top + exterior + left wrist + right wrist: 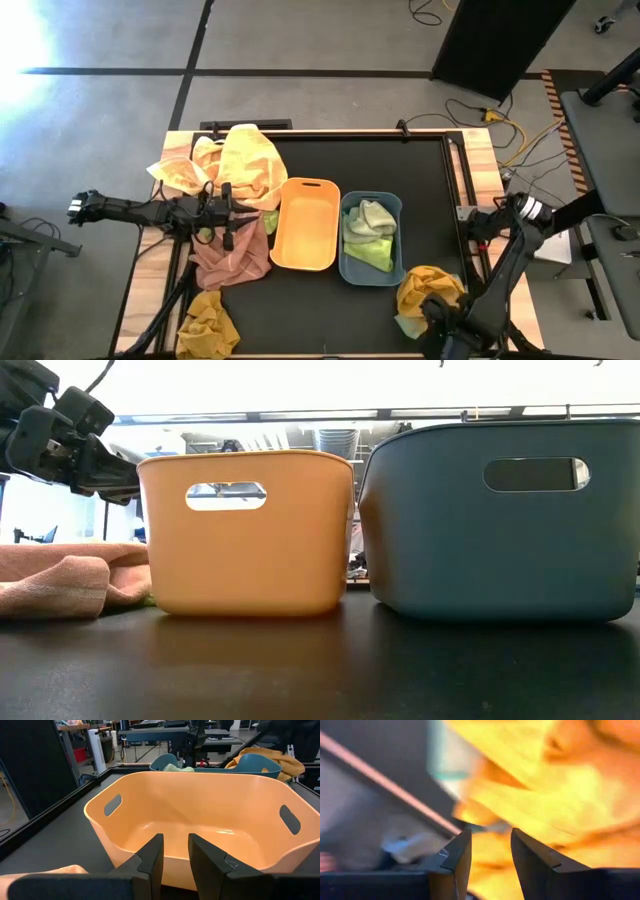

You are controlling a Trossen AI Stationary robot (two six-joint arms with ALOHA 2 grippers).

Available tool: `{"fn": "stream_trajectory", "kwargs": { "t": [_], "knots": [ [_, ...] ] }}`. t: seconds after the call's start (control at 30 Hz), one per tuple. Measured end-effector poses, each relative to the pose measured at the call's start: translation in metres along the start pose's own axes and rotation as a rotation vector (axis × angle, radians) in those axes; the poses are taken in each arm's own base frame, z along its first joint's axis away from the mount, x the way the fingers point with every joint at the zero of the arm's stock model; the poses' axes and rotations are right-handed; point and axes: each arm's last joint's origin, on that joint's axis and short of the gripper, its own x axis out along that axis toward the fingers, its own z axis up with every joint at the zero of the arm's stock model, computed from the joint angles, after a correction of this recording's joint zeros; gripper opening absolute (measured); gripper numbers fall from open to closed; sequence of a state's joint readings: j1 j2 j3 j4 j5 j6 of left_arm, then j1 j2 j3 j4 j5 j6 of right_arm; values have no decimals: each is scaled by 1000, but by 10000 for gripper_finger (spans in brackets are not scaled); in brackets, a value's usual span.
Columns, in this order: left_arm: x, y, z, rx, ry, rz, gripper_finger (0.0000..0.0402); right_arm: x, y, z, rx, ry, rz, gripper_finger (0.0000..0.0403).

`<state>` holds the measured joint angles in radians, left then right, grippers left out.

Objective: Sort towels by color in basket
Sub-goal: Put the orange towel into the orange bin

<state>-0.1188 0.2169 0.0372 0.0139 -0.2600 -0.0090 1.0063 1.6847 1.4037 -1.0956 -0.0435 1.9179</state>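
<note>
Your towels are only partly sorted. Two green towels (370,235) already lie in the blue tub (395,272), a pale one on a lime one. The orange tub (305,258) just beside it is empty, as the left wrist view shows plainly.

Everything else is out on the surface (420,170). A yellow towel (250,160) and a paler orange one (180,172) are heaped at the far left corner. A pink towel (232,255) is spread against the orange tub's left side, with a scrap of green (270,220) just beside it. A mustard towel (205,325) sits at the near left edge. Another mustard towel (428,290) lies near the blue tub's near right corner, with something pale green (405,325) under its edge.

Your left hand (226,212) hovers over the pink towel's far edge, facing the orange tub; its fingers (150,862) stand narrow, with nothing between them. Your right hand (436,312) is down at the right-side mustard towel. Its fingers (457,857) stand fairly narrow with yellow cloth just past the tips, but you cannot tell if they have gripped it.

By my judgement most of the work is left: the warm colours, plus any stray green.
</note>
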Motion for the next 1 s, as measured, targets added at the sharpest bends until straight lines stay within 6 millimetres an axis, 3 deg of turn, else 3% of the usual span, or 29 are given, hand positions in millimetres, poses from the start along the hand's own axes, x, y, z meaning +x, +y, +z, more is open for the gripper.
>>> {"fn": "stream_trajectory", "kwargs": {
  "t": [0.17,0.4,0.7,1.0],
  "knots": [
    [0,0,0,0,0,0,75,28,-13,5,6,110,-229,116],
    [0,0,0,0,-1,0,75,23,-39,41,-79,-103,-515,97],
    [0,0,0,0,0,0,75,21,-44,90,-228,-229,-614,67],
    [0,0,0,0,-1,0,75,12,-76,122,-345,-210,-685,60]
  ]
}}
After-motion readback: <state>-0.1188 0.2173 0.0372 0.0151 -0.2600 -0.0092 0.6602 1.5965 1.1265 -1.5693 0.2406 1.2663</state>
